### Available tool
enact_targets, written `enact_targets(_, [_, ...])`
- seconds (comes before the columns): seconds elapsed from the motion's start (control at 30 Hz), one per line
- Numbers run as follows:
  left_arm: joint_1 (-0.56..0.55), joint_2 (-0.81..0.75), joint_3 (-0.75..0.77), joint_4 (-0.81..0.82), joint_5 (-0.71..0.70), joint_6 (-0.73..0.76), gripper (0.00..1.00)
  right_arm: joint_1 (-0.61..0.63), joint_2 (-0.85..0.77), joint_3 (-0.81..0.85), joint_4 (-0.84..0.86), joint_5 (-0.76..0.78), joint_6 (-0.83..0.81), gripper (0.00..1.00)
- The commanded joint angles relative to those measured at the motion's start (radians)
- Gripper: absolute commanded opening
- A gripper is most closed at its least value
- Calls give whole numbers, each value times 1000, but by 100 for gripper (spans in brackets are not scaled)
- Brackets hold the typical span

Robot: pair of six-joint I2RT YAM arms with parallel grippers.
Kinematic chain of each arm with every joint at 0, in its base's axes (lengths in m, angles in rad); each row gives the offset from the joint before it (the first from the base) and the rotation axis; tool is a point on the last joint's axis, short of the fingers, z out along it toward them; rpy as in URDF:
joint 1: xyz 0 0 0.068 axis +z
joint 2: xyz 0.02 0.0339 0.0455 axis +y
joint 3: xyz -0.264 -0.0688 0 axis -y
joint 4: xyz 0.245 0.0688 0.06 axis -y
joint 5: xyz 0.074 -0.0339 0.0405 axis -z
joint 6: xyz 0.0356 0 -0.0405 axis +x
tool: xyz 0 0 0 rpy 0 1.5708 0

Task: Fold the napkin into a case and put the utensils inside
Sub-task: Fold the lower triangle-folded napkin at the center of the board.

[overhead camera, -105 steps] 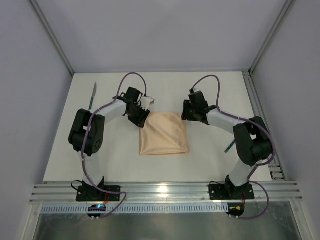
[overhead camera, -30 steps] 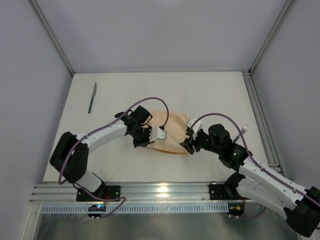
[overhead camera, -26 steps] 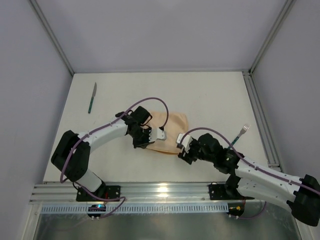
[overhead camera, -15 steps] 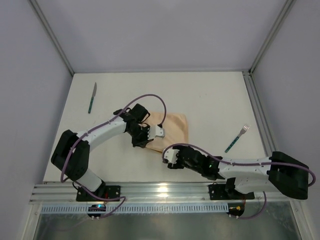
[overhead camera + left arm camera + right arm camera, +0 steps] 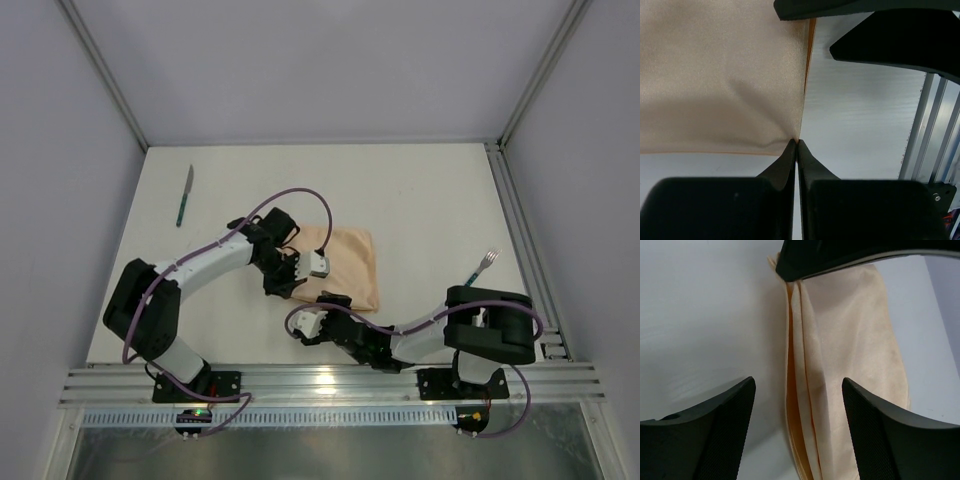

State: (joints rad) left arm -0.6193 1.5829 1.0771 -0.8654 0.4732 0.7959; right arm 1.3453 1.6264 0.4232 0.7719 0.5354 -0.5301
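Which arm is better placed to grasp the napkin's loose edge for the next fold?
The right: the right gripper is open facing the napkin's layered edge; the left gripper is shut, pinching its corner.

White table (image 5: 420, 200) bears napkin (image 5: 352, 268), knife (image 5: 185, 195), fork (image 5: 478, 272).

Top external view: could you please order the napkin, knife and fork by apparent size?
1. napkin
2. knife and fork: both slim and similar; the right arm hides part of the fork, so unranked.

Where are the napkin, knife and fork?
napkin (image 5: 350, 265): top external view, bare cloth near its middle.
knife (image 5: 183, 208): top external view, teal handle.
fork (image 5: 488, 259): top external view, silver tine end.
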Motion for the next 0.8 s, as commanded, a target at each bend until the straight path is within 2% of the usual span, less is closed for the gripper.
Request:
enact_targets(0.0, [6, 3, 37, -26, 42, 12, 0, 5, 32, 43, 155, 77, 1, 74])
enact_targets(0.37, [26, 15, 61, -47, 70, 17, 0, 3, 66, 88, -77, 63, -34, 73])
enact_targets(0.5, [39, 20, 72, -66, 93, 25, 0, -20, 90, 92, -135, 66, -21, 68])
enact_targets(0.6, [44, 22, 69, -66, 97, 26, 0, -41, 115, 106, -151, 68, -24, 58])
enact_targets(0.7, [49, 28, 67, -72, 107, 29, 0, -60, 122, 123, -177, 58, -11, 43])
enact_targets(0.73, [49, 31, 66, -72, 105, 29, 0, -69, 124, 124, -178, 58, -11, 33])
enact_targets(0.77, [50, 32, 64, -72, 108, 28, 0, -74, 127, 129, -184, 55, -10, 29])
